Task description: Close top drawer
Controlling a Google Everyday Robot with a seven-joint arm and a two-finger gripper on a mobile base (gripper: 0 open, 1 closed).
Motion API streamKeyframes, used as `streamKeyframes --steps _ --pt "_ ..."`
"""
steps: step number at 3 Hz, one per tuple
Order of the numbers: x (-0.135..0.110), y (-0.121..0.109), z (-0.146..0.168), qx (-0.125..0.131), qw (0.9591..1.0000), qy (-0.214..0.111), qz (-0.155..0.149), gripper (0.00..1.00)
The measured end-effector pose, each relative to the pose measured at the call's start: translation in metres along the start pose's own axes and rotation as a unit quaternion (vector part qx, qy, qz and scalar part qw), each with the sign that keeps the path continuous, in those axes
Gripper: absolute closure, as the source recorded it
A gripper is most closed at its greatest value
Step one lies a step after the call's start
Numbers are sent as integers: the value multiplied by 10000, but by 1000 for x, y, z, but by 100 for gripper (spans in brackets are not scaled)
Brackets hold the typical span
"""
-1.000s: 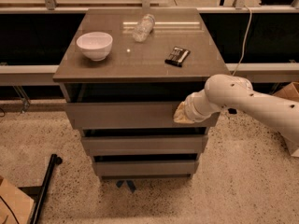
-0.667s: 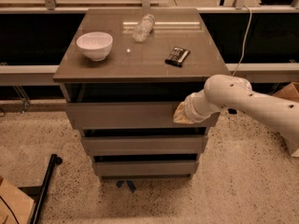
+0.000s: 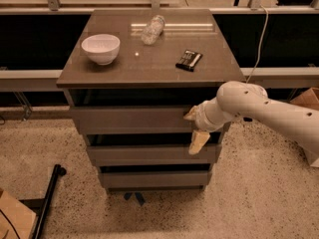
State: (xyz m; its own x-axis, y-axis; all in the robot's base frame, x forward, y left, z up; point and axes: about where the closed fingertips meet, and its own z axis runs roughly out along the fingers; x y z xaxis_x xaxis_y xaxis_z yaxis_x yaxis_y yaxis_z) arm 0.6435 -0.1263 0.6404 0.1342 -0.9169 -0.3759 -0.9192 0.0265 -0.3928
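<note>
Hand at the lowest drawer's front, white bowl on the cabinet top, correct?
No: the camera view shows the hand at the front of the wide grey-brown top drawer, not the lowest. The round white bowl does sit on the grey-brown cabinet top.

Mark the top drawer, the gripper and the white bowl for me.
top drawer (image 3: 129, 119), camera view, middle of front panel.
gripper (image 3: 193, 131), camera view, between its fingertips, by the drawer's right end.
white bowl (image 3: 102, 56), camera view, outer wall.
</note>
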Motion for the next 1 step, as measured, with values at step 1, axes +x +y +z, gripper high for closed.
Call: streamKeyframes --steps 1 --pt "-1 4 -1 0 10000 0 0 0"
